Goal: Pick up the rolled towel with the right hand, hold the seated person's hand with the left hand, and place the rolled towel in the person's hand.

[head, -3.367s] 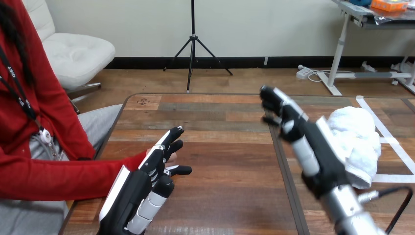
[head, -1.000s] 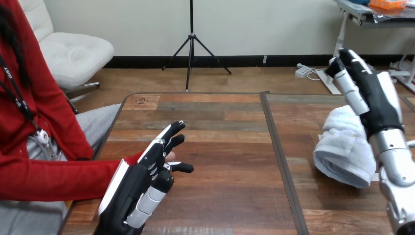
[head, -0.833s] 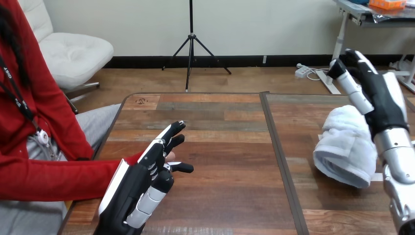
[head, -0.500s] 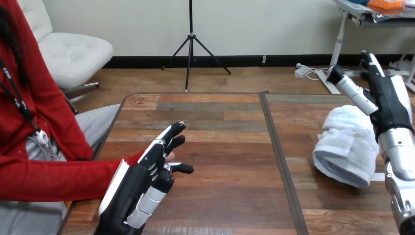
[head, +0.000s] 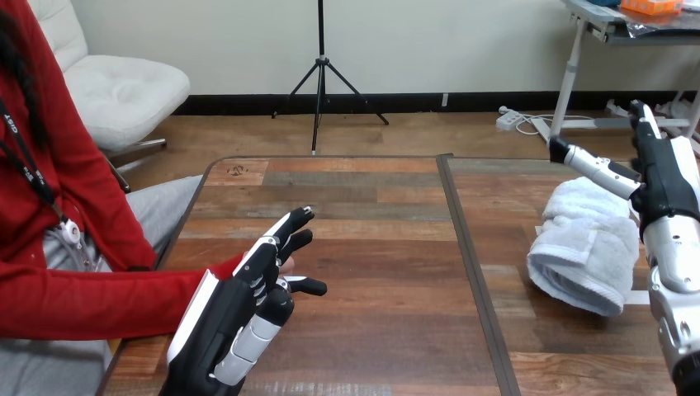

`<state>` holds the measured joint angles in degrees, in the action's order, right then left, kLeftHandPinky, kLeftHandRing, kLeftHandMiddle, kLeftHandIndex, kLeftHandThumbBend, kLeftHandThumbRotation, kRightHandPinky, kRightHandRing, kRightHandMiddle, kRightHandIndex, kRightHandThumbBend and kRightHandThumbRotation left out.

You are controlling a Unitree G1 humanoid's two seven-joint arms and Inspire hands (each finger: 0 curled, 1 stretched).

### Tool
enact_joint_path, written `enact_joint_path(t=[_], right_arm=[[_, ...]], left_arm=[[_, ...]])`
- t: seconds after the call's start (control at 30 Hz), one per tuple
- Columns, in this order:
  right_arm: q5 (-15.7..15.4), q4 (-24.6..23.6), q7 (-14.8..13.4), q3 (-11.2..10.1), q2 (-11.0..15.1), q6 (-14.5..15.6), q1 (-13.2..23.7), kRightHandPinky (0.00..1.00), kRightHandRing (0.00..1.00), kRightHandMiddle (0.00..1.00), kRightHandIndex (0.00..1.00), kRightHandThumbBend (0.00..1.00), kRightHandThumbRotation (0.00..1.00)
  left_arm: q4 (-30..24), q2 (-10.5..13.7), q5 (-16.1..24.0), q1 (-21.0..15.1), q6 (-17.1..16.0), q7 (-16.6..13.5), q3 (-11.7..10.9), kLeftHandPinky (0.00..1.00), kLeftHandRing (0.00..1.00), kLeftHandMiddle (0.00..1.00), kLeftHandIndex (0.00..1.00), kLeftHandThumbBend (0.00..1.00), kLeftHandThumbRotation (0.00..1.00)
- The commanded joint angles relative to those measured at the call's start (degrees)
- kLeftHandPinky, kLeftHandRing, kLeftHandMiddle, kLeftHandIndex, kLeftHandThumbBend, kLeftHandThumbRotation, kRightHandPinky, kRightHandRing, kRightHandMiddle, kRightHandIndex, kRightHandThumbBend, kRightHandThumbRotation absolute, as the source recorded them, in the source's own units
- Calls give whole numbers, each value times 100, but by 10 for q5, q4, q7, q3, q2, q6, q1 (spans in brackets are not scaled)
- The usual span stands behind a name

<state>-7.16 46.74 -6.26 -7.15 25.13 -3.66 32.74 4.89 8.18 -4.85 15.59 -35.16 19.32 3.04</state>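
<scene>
Pickup step: right hand (head: pixel 660 169) is hovering wide open and empty, rolled towel (head: pixel 584 252) lying on the desk (head: pixel 380 239) just below its thumb, left hand (head: pixel 235 305) sitting open beside the person's hand (head: pixel 286 265); next move probably calls for lowering and closing round the towel.

Fluffy cloth towel (head: pixel 586 252) (wooden table (head: pixel 380 247)).
</scene>
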Motion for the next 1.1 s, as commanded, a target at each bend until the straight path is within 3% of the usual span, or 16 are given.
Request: enact_joint_path(t=[0.0,0.17,0.4,0.8,1.07], right_arm=[[-9,5,-23,-2,16,29,80,100,100,100,100,100,32],[-10,12,-35,-1,13,58,93,99,100,100,100,100,25],[-33,26,-50,17,14,94,110,99,100,100,100,100,22],[-75,60,-75,46,8,166,147,100,100,100,100,100,32],[-84,84,-87,55,0,200,169,100,100,100,100,100,38]], left_arm=[[4,1,-2,-34,-15,-5,-7,66,93,95,90,100,95],[8,-1,-5,-37,-18,-3,-6,66,93,95,90,100,95],[8,-2,-4,-38,-17,-4,-5,65,93,95,90,100,95],[9,-3,0,-39,-19,-6,-3,65,93,95,90,100,95],[11,-4,4,-39,-22,-9,-3,65,93,95,90,100,96]])
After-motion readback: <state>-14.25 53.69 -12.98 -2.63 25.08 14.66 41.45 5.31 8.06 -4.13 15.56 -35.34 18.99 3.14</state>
